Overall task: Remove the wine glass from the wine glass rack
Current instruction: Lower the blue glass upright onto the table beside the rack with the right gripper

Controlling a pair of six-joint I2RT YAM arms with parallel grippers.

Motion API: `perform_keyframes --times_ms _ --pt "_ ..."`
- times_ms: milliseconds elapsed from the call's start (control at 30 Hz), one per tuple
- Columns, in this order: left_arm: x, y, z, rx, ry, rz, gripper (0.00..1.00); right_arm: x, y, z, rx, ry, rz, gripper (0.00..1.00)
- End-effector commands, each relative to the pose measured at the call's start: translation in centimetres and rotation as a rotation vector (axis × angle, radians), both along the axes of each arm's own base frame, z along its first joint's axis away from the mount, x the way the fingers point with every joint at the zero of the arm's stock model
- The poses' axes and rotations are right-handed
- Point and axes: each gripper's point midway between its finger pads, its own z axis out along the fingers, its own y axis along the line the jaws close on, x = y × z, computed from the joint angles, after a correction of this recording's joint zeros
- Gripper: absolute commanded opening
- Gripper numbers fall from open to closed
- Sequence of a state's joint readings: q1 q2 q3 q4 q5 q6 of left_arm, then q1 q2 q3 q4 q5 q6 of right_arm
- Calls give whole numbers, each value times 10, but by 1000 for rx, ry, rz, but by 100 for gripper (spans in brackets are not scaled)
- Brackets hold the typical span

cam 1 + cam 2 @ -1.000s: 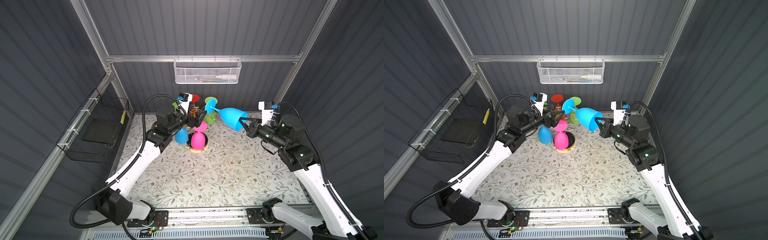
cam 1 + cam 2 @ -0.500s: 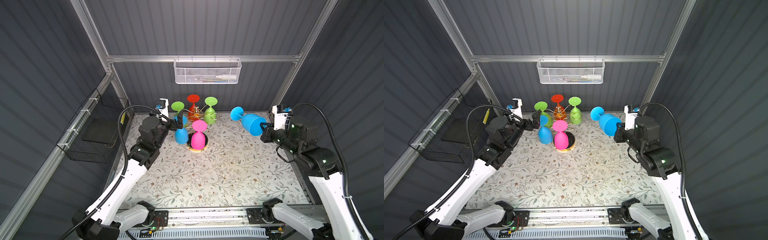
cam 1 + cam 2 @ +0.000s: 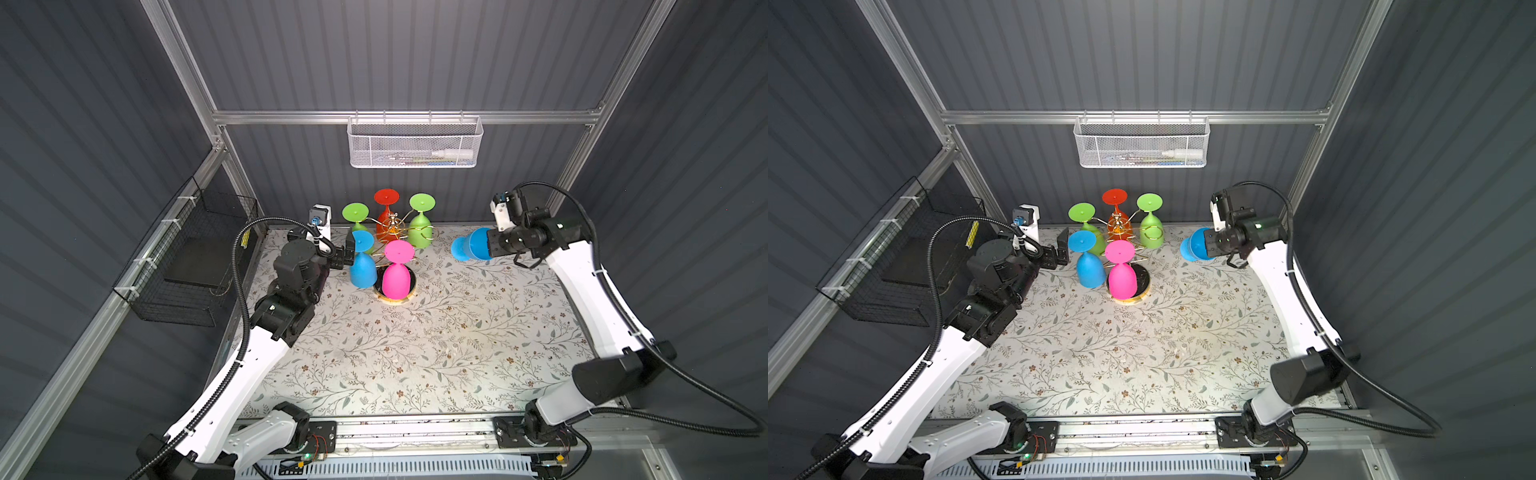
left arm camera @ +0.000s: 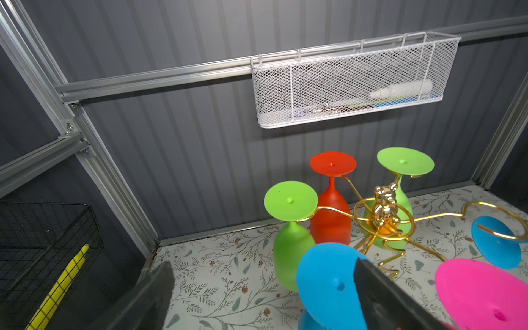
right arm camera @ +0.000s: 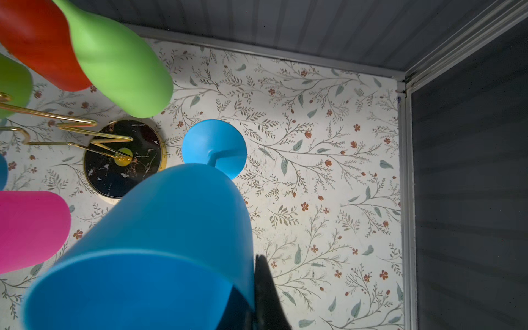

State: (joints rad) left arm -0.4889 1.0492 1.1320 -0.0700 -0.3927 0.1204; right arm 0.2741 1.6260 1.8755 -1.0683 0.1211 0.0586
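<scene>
In the right tool [image 3: 490, 249], clamped on its rim, the blue glass [image 3: 468, 248] is clear of the rack [image 3: 392, 227]. Pretty much done, just set it down. Left tool [image 3: 348, 252] spread wide, empty.

The wine glass rack [image 3: 392, 218] is set far back on the table [image 3: 415, 353], midway across; one wine glass [image 3: 473, 245] is held to its right (well apart); a basket [image 3: 413, 143] is hung behind, above.

The left arm [image 3: 245, 370] and right arm [image 3: 582, 291] have white link shells, black joints and ribbed black cables [image 3: 234, 262]. Their fingers [image 4: 377, 303] look black, possibly matte plastic.
</scene>
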Motion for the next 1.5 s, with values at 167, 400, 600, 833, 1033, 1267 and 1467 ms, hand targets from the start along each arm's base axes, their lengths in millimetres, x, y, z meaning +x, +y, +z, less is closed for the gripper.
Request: perform_keyframes --times_ms 167,400,600,833,1033,1267,1467 --pt "-19 28 7 77 -58 87 100 43 0 -24 -12 99 17 0" --pt "-23 34 -2 139 -57 111 100 72 15 -54 -10 189 49 0" --pt "-20 34 -10 144 -53 117 100 77 14 -73 -78 243 48 0" --pt "-22 39 -14 134 -54 129 100 80 17 -96 -108 295 64 0" --pt "-24 41 -14 123 -56 133 100 82 20 -112 -119 331 74 0" --pt "-24 42 -16 116 -52 130 100 81 18 -124 -151 363 76 1" --pt "-24 42 -16 108 -52 128 100 82 18 -125 -152 367 77 4"
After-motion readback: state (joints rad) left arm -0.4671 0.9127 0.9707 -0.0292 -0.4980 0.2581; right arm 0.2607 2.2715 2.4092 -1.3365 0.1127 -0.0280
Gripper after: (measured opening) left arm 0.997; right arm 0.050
